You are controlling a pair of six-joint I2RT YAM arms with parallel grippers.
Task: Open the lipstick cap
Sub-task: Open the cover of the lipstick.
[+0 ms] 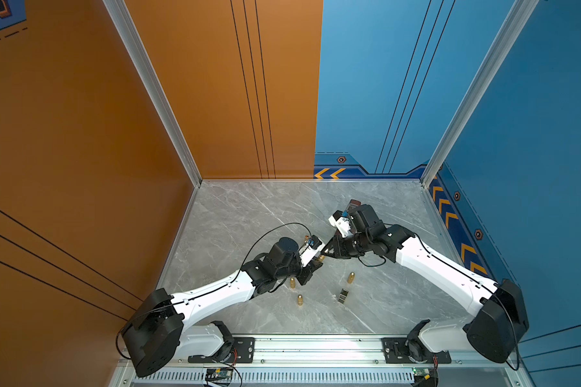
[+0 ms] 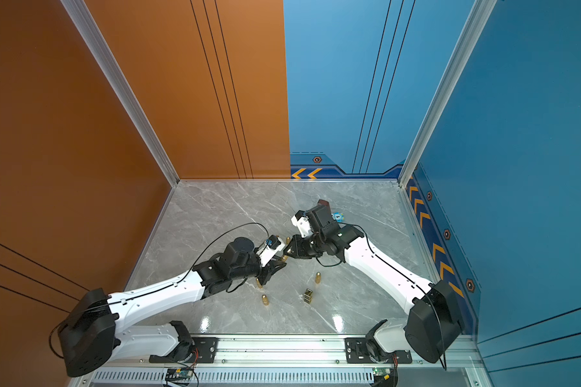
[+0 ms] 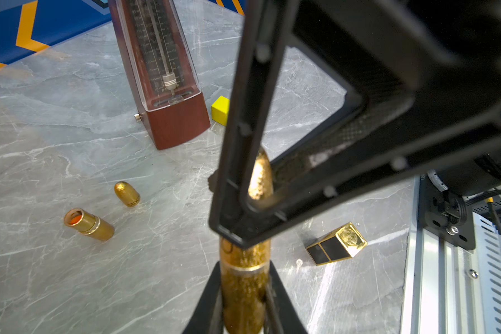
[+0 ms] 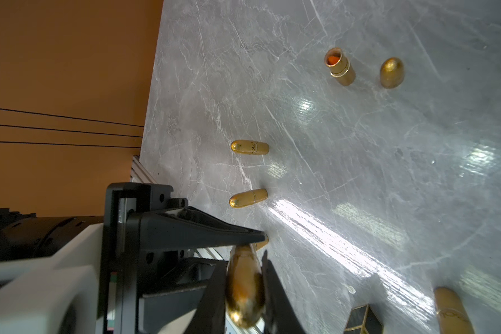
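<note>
The gold bullet-shaped lipstick [image 3: 245, 260] hangs in the air near the metronome [image 3: 162, 86], on the side that faces the arms' bases. The left gripper [image 3: 243, 306] is clamped on its base end and the right gripper [image 4: 245, 292] on its cap end, with cap and base joined. A yellow block [image 3: 220, 111] sits just beside the metronome. An uncapped lipstick [image 3: 88, 224] and a loose cap [image 3: 127, 193] lie farther from it.

Grey marble table [image 1: 249, 214], scattered gold lipsticks [image 1: 300, 300], black-gold tube [image 1: 342, 296], probably a metronome [image 3: 159, 86]
</note>
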